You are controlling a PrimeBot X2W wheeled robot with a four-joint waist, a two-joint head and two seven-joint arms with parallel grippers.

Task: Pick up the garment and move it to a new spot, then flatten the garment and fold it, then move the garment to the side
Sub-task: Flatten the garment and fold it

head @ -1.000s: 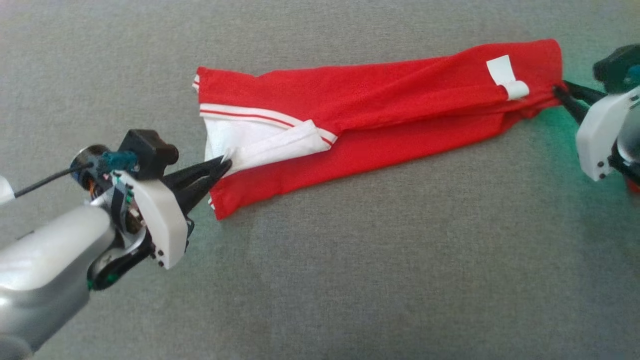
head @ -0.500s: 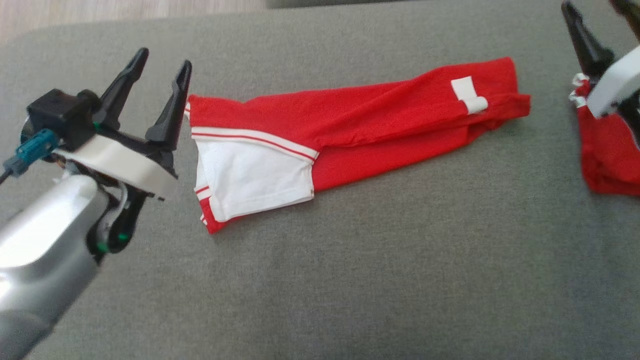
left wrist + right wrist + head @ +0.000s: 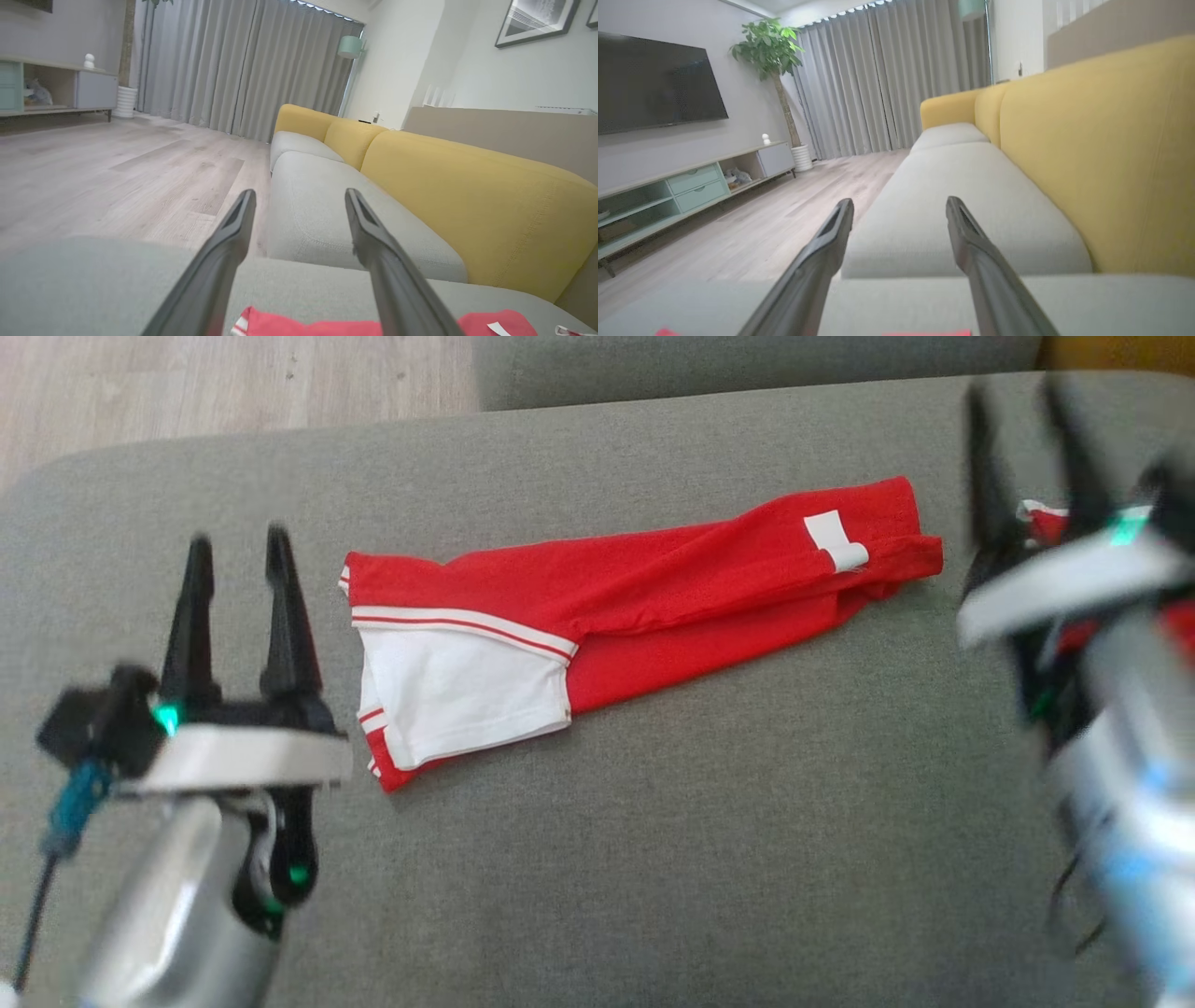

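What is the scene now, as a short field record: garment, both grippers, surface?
garment: red with a white panel, long folded strip lying on the seat, held by nothing
left gripper: open, empty, left of the garment, apart from it
right gripper: open, empty, blurred, right of the garment
seat: grey sofa cushion
other: red cloth behind the right gripper, mostly hidden

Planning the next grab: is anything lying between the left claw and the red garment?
Nothing visible does. The left claw stands open beside the white-panelled end of the red garment, with bare grey cushion between them.
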